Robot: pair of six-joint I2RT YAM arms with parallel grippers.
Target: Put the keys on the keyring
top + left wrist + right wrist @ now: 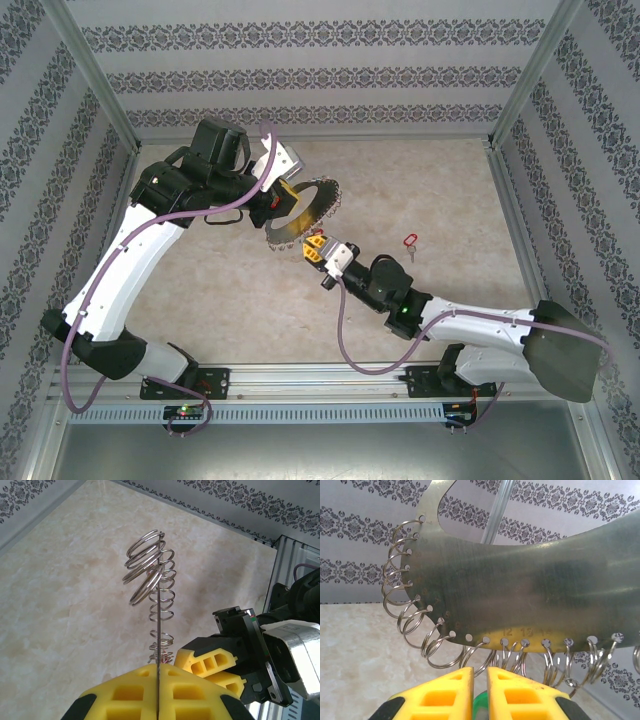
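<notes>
Your left gripper (157, 672) is clamping the keyring (520, 595) by one edge, jaws pressed flat on the thin metal, and is holding it up over the table (200, 300), just left of centre. Your right gripper (480, 675) is sitting just under the keyring's lower rim. Its jaws are narrow, with a sliver of the green key (481, 705) showing in the gap. It looks to be pinching the head, but the blade is hidden, so you cannot tell which way it is pointing. The red key (408, 240) is lying on the table to the right, well apart from both grippers. The main risk is that pinch: the key is tiny against your pads, and any push against metal is likely to twist it or pop it out, dropping it under the keyring where you would be hunting for it. The rings (405, 615) are hanging loose from their holes, so one may swing aside rather than take the key. The keyring is gripped at one edge only, so pressure from below may pivot it in the left jaws. Your two grippers are also working very near each other, so a small overshoot may knock yellow finger against yellow finger or snag a ring.
</notes>
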